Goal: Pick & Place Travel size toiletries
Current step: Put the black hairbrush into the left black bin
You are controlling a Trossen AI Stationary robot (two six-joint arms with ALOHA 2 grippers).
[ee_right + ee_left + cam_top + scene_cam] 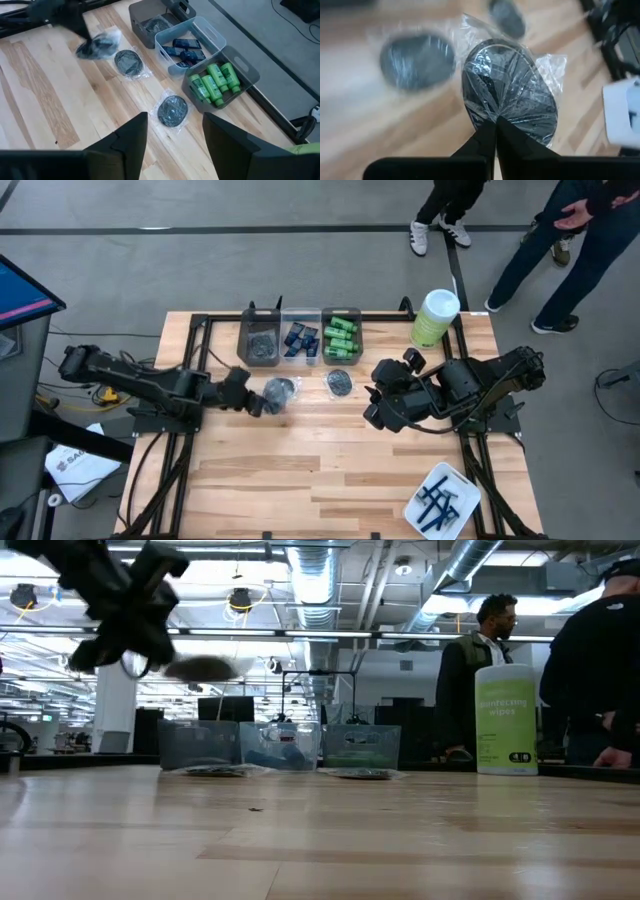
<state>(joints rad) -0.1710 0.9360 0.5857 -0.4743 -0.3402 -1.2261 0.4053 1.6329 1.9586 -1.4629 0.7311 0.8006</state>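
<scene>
While my left hand (258, 405) carries its crinkly grey packet (507, 95) clear of the worktop (300, 480), left of centre in the high view, I judge the best move is a level carry up to the grey bin (261, 340) at upper centre, letting go only once it hangs over the packets already inside. That hand is pinched fully shut on the packet's clear wrapper edge. My right hand (172, 131) hangs half open and empty above a second packet (172, 110) lying flat below the bins, with a third (128, 61) nearby
</scene>
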